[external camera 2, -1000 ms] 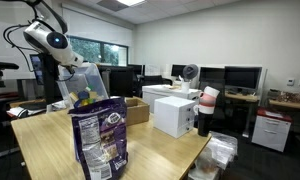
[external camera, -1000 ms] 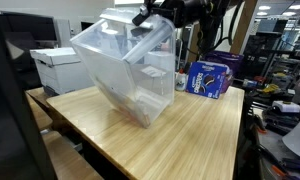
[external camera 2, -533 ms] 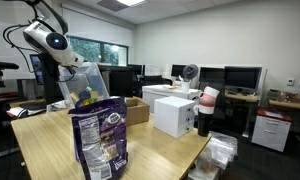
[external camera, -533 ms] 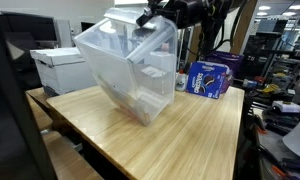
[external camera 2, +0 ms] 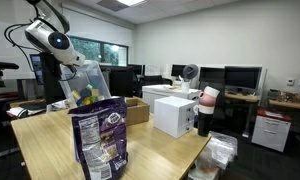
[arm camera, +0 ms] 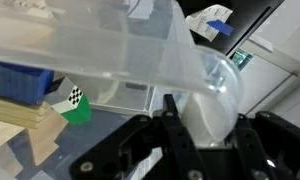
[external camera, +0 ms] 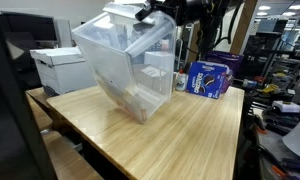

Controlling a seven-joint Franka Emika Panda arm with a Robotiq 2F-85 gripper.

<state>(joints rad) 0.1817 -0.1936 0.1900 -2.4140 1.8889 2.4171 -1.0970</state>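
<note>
The black gripper (external camera: 155, 12) pinches the top rim of the big clear plastic bin (external camera: 125, 65), which leans on one bottom edge on the light wooden table (external camera: 195, 140). The smooth rim could slip out, and the bin could bump the blue bag (external camera: 209, 78) at its 3 o'clock.

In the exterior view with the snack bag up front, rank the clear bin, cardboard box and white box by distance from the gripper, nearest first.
1. clear bin: tilted, at the left, clamped in the gripper.
2. cardboard box: just right of the bin, behind the snack bag.
3. white box: farther right, past the cardboard box.
</note>
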